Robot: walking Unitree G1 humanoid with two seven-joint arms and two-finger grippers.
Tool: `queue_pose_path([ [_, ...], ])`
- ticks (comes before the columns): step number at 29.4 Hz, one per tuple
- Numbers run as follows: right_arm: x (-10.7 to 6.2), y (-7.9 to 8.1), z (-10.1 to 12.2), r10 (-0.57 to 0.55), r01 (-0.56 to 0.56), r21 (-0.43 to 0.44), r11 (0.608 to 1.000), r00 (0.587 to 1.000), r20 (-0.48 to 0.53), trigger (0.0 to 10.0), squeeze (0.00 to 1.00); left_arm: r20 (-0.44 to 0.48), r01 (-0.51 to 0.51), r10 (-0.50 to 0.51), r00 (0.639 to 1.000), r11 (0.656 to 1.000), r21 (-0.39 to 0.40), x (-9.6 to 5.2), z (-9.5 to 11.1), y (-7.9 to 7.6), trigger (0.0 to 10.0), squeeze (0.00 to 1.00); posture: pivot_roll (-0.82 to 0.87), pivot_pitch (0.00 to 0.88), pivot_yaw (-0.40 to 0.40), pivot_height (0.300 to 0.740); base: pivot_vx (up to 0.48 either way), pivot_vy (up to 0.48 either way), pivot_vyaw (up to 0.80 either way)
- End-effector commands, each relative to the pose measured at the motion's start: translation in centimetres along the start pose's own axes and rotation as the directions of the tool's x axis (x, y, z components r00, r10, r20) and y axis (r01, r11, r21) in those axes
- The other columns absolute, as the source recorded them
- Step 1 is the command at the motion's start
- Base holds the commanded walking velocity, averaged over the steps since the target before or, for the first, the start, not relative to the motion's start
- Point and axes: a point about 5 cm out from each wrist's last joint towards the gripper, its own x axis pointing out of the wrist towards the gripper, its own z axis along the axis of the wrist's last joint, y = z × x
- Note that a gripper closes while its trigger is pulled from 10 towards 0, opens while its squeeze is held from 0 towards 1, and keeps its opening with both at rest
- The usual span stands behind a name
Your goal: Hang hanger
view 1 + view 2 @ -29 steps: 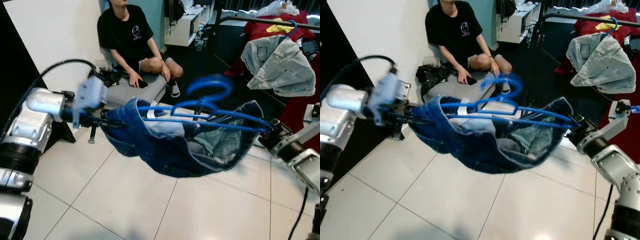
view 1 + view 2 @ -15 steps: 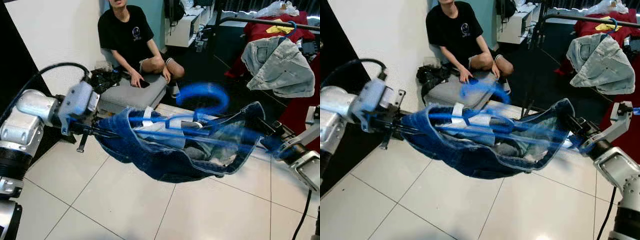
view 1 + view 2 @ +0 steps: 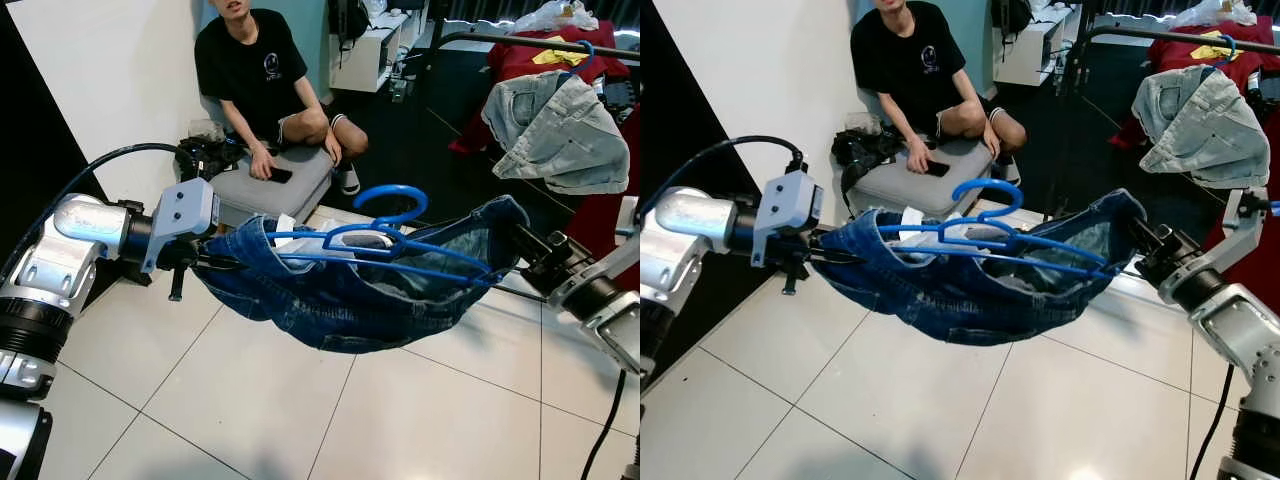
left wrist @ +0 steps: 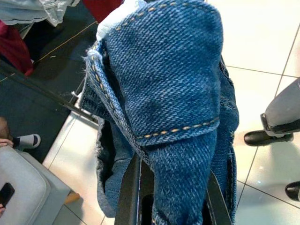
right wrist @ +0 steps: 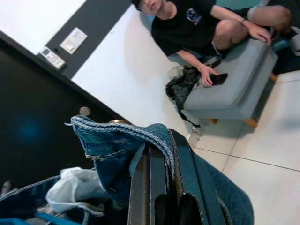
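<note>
Blue plastic hanger (image 3: 385,235) lies flat-ish across the top of a dark blue denim garment (image 3: 340,295), mid-air above the white tiled floor (image 3: 250,400), hook curling upward near the middle, between the two claws. Left gripper (image 3: 215,262) is at the garment's left edge, fingers clamped on the denim waistband; in the left wrist view the black fingers (image 4: 129,197) pinch a thick fold of stitched denim, hanger not touching them there. Denim sags like a hammock from left claw across to right, hanger bars resting along its upper opening, a white label near the left end. Right gripper (image 3: 530,255) is at the garment's right edge, closed on the denim hem; right wrist view shows its fingers (image 5: 161,183) shut over a blue fold, the hanger's right end just beside it. Behind, a person in a black t-shirt (image 3: 255,70) sits on a grey cushioned stool (image 3: 260,190) against the white wall. Far right back, a pair of light-wash denim shorts (image 3: 555,125) hangs from a dark clothes rail (image 3: 500,40) over red clothing (image 3: 600,215), well apart from the held hanger.
</note>
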Motion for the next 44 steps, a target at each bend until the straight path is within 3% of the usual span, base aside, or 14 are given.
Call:
queue_pose_path([
  [1,-0.2,0.8,1.0,0.035,-0.034,-0.027,0.999,0.999,0.032,0.0,0.0,-0.057,-0.019,0.019,0.998,1.0,-0.013,-0.8,-0.6,0.0,0.0,0.0,0.0,0.061,0.034,0.74,0.0,0.0,0.0],
  [4,-0.1,1.3,0.5,0.066,-0.067,-0.038,0.997,0.998,-0.005,0.0,0.0,-0.045,-0.033,0.033,0.998,0.999,-0.003,-0.7,-0.6,0.1,0.0,0.0,0.0,0.062,0.034,0.74,0.0,0.0,0.0],
  [7,-0.4,0.9,0.4,0.043,-0.044,-0.045,0.998,0.999,-0.02,0.0,0.0,0.03,-0.045,0.045,0.999,0.999,-0.008,-1.1,0.2,0.5,0.0,0.0,0.0,0.062,0.034,0.74,0.0,0.0,0.0],
  [13,-0.6,0.5,0.5,0.025,-0.026,-0.049,0.998,0.999,-0.021,0.0,0.0,0.079,-0.04,0.041,0.996,0.999,-0.008,-1.6,0.9,0.7,0.0,0.0,0.0,0.062,0.03,0.74,0.0,0.0,0.0],
  [18,-0.9,-0.1,0.3,-0.004,0.003,-0.049,0.999,1.0,-0.026,0.0,0.0,0.219,0.025,-0.021,0.976,1.0,-0.015,-3.3,2.8,0.7,0.0,0.0,0.0,0.065,0.032,0.74,0.0,0.0,0.0],
  [24,-1.0,-0.1,0.3,-0.007,0.006,-0.049,0.999,1.0,-0.027,0.0,0.0,0.234,0.035,-0.029,0.972,0.999,-0.02,-3.7,3.0,0.6,0.0,0.0,0.0,0.066,0.031,0.74,0.0,0.0,0.0],
  [31,-1.1,0.1,0.9,-0.004,0.003,-0.057,0.998,1.0,-0.013,0.0,0.0,0.093,0.087,-0.085,0.992,0.996,-0.021,-3.2,0.9,-0.6,0.0,0.0,0.0,0.066,0.031,0.74,0.0,0.0,0.0],
  [36,-1.0,0.3,1.2,0.002,-0.002,-0.058,0.998,1.0,-0.003,0.0,0.0,0.052,0.086,-0.085,0.995,0.996,-0.013,-2.8,0.3,-0.9,0.0,0.0,0.0,0.066,0.031,0.74,0.0,0.0,0.0],
  [39,-0.9,0.5,1.4,0.006,-0.006,-0.061,0.998,1.0,0.003,0.0,0.0,0.011,0.071,-0.071,0.997,0.997,0.0,-2.4,-0.2,-1.0,0.0,0.0,0.0,0.066,0.031,0.74,0.0,0.0,0.0],
  [41,-0.6,1.1,1.6,0.024,-0.024,-0.072,0.997,1.0,0.004,0.0,0.0,-0.057,-0.013,0.016,0.998,0.999,0.053,-2.1,-0.9,-0.3,0.0,0.0,0.0,0.066,0.031,0.74,0.0,0.0,0.0],
  [44,-0.5,1.3,1.8,0.035,-0.035,-0.076,0.997,0.999,0.004,0.0,0.0,-0.074,-0.056,0.061,0.995,0.996,0.067,-2.3,-1.0,0.2,0.0,0.0,-0.01,0.067,0.029,0.74,0.0,0.0,0.0],
])
